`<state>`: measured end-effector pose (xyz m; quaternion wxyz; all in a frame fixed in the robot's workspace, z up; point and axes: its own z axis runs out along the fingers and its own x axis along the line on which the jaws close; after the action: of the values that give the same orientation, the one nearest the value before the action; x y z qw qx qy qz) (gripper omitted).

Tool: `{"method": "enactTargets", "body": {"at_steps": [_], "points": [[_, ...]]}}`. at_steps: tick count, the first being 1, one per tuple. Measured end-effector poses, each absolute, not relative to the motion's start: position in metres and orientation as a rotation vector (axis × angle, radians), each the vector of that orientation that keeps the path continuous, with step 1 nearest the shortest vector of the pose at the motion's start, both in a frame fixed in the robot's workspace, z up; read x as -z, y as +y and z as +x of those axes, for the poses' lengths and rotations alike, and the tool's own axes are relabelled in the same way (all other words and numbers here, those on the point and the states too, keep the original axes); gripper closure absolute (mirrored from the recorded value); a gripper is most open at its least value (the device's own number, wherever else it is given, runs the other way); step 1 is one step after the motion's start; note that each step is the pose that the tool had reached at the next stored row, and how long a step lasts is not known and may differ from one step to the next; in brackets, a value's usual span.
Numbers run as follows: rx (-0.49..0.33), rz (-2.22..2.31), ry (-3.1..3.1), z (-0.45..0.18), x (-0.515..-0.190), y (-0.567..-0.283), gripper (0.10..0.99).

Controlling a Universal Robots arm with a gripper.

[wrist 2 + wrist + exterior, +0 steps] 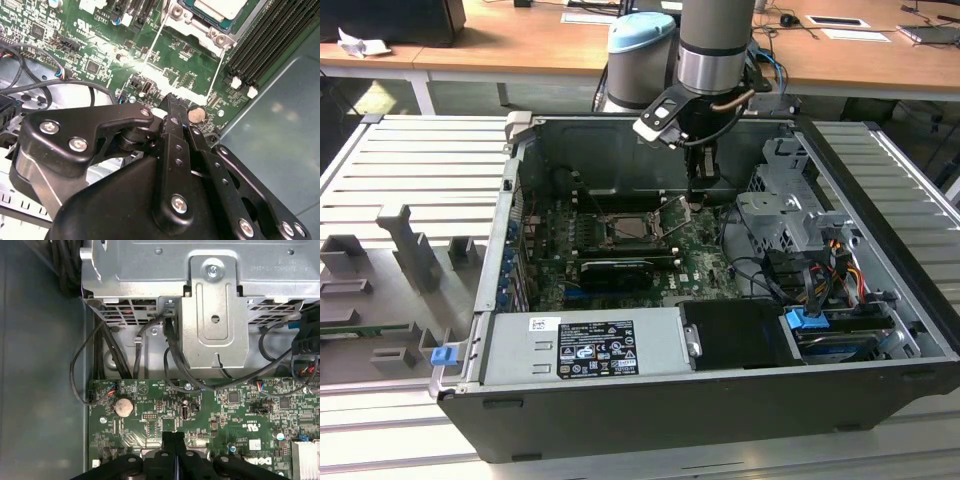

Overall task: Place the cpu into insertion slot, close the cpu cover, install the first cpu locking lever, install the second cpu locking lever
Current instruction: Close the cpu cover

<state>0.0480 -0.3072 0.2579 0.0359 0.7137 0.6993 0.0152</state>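
Second wrist view: black gripper (172, 101) closed

Its 2 fingers (176, 135) press together at frame centre, near a round silver coin cell (196, 114). Small pale tan-silver square cpu (220, 6) lies in the metal-rimmed insertion slot (200, 27) at the top edge.

A robotics lab, set up for work on computer hardware.

A grey industrial robot arm (715, 45) stands at the far edge of a ribbed metal work table (420, 160). Its black gripper (698, 203) is down inside an open computer case (620, 410), which lies on its side with the green motherboard (705, 262) bared. Grey holding fixtures (405, 245) sit near the table's edge on the exterior view's left. Behind the table run pale wooden desks (520, 45) with papers (588, 17) on them.
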Motion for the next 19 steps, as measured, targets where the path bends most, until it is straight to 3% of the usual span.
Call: {"method": "enactTargets", "body": {"at_steps": [9,13,19], "points": [[-0.040,2.196,2.152,0.059,-0.247,-0.307,0.980],[0.020,2.222,2.179,0.059,-0.247,-0.307,0.980],[0.021,2.222,2.180,0.053,-0.247,-0.307,0.980]]}}
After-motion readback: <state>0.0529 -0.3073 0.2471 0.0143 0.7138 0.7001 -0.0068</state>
